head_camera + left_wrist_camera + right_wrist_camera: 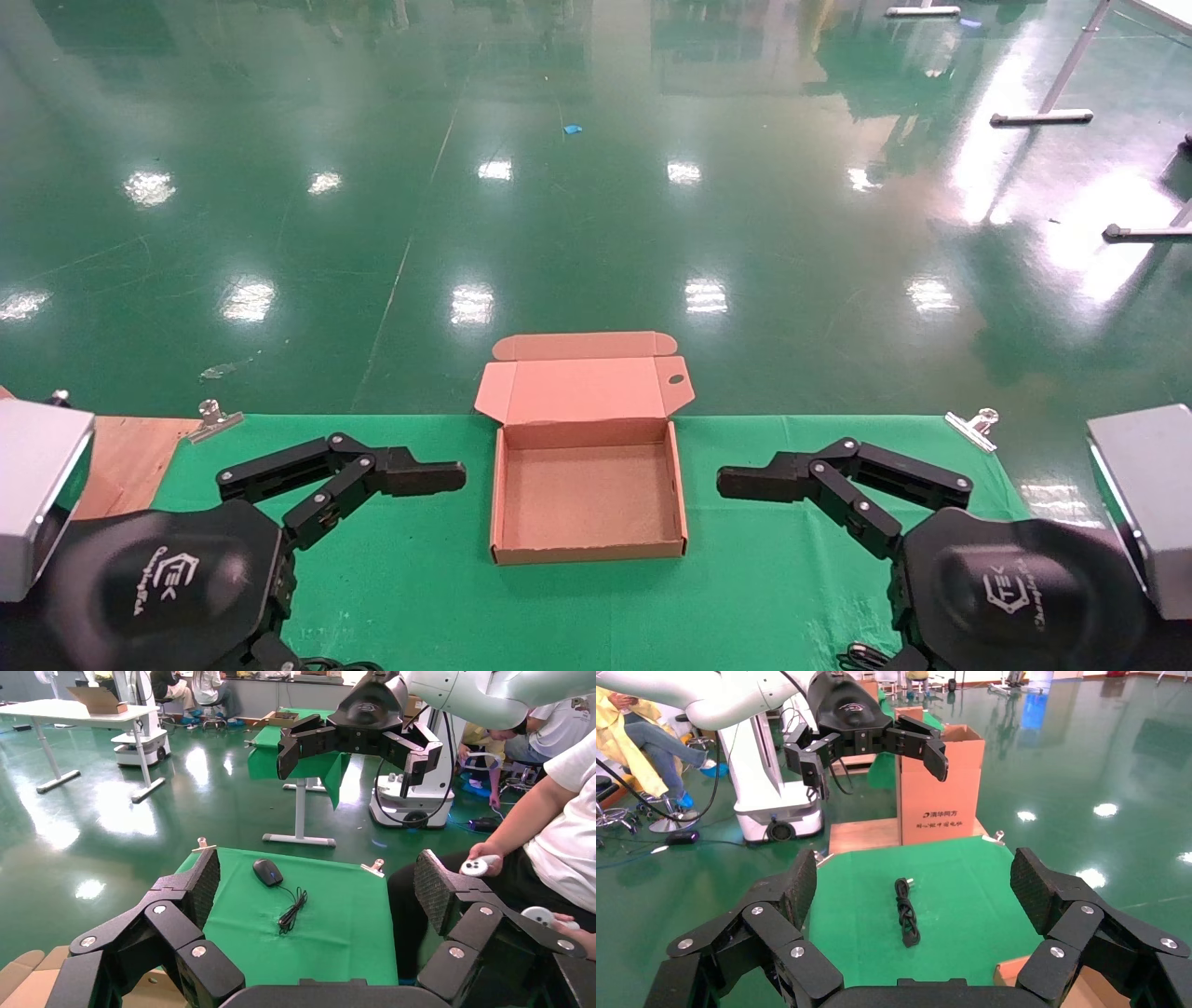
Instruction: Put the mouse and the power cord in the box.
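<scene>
Head view: one box [589,494], lid flap up, tray bare inside, sitting on the green cloth [773,596] at the table's far edge. Two grippers flank it: left gripper [438,477] just off the box's left wall, right gripper [745,483] just off its right wall, both raised above the cloth and apart from the box. Both are spread wide, gripping nothing. Two metal clips pin the cloth, one far out on each side of the box: left clip [212,419], right clip [974,427]. Bare wooden board [126,461] shows beyond the cloth on the box's left side.

Just bits of the cord and the mouse's cable appear in head view, at the bottom edge; only the wrist cams catch mouse and cord whole.

Left wrist view: one mouse [268,872], black, lying flat on the cloth, its thin cable [292,910] trailing off into a loose tangle beside it. Nothing on top of it. Left gripper's fingers [191,888] frame it from well apart. The other arm's gripper hangs farther off above. A seated person with a white controller [476,865] is past the cloth edge.

Right wrist view: one power cord [906,912], black, bundled, plug end away from the camera, flat on the cloth. Right gripper's fingers [1039,888] wide either side, not touching it. A tall brown carton [940,787] stands on the wooden board behind the cord. A corner of the box shows at the frame edge.
</scene>
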Robot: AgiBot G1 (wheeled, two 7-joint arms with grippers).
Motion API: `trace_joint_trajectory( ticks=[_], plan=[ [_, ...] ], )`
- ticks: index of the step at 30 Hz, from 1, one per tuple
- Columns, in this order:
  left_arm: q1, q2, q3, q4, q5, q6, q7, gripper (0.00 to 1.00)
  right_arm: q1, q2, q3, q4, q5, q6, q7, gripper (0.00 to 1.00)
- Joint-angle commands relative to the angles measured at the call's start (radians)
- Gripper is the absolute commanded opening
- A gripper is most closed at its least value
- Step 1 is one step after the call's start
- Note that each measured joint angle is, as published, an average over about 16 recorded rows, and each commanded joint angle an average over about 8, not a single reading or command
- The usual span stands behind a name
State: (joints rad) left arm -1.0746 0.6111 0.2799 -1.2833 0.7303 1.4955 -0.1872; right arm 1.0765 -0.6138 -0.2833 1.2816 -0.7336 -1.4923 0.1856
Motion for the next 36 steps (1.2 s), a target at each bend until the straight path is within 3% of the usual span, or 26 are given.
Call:
trace_joint_trajectory(
  ticks=[1,27,31,36],
  plan=[
    [0.000,0.000,0.000,0.000,0.000,0.000,0.000,1.00,0.000,0.000,0.000,0.000,0.000,0.000,0.000,1.00],
    [0.004,0.001,0.006,-0.001,0.011,0.001,-0.001,1.00,-0.003,0.000,-0.005,-0.004,-0.013,-0.003,-0.008,1.00],
    [0.008,0.019,0.040,0.033,0.066,0.002,0.004,1.00,-0.004,-0.004,-0.034,-0.029,-0.087,-0.007,-0.037,1.00],
    [-0.006,0.051,0.109,0.127,0.212,-0.007,0.036,1.00,0.031,-0.026,-0.103,-0.083,-0.272,0.004,-0.096,1.00]
  ],
)
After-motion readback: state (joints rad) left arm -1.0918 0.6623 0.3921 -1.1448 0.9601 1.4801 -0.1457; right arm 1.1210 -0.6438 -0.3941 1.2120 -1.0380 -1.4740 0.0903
